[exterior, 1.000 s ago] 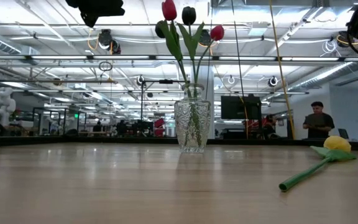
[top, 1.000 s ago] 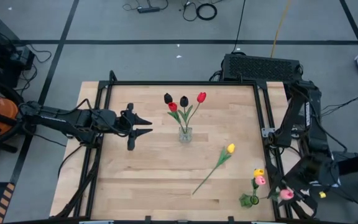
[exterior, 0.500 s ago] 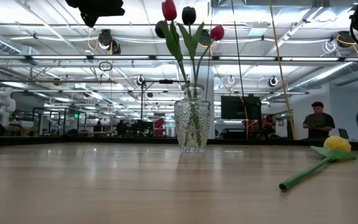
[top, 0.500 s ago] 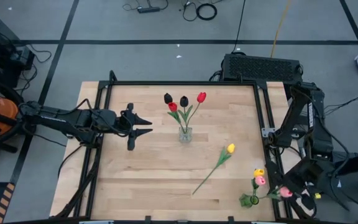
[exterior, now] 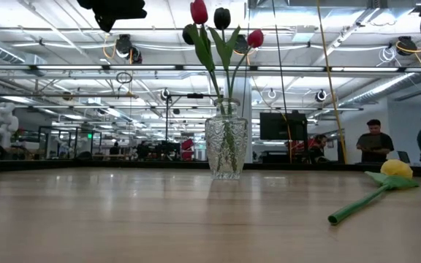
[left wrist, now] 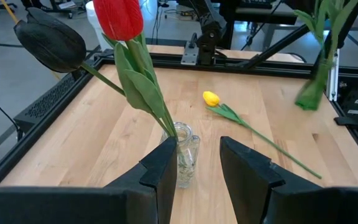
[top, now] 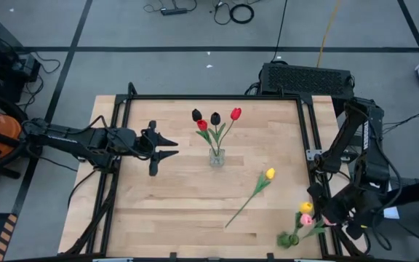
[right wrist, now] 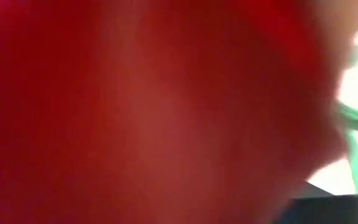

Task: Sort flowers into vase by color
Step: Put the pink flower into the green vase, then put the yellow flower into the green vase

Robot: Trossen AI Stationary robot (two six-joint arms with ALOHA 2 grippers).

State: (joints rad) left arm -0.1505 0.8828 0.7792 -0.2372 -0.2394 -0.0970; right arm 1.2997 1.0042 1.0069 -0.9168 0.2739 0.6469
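Note:
A glass vase (top: 216, 156) (exterior: 226, 150) stands mid-table with red and black flowers (top: 215, 120) in it, their stems stuck into its mouth. A yellow flower (top: 250, 192) (left wrist: 253, 127) lies flat on the wood to the vase's right. My left gripper (top: 172, 145) (left wrist: 197, 155) hovers open left of the vase, pointing at it, with nothing between its fingers. Over the near right corner my right gripper (top: 331, 218) is part open at a bunch of pink and yellow flowers (top: 305, 217). A blurred red-pink flower head fills the right wrist view. My right gripper is near the heads of the bunch but does not hold it; the gripper itself hides the exact place. The green stems (top: 297, 233) stand in a vase on the table near the near right corner.
A black metal frame (top: 305, 131) runs around the wooden top. Bare wood lies along the near left of the table (top: 158, 211). In the low view, two people (exterior: 375, 142) stand in the room beyond the far edge.
My right gripper has tipped downward over the near right corner, and the bunch beside it has moved slightly, the stem ends shifting a little toward the near edge. The left arm, the vase and the yellow flower have stayed put.

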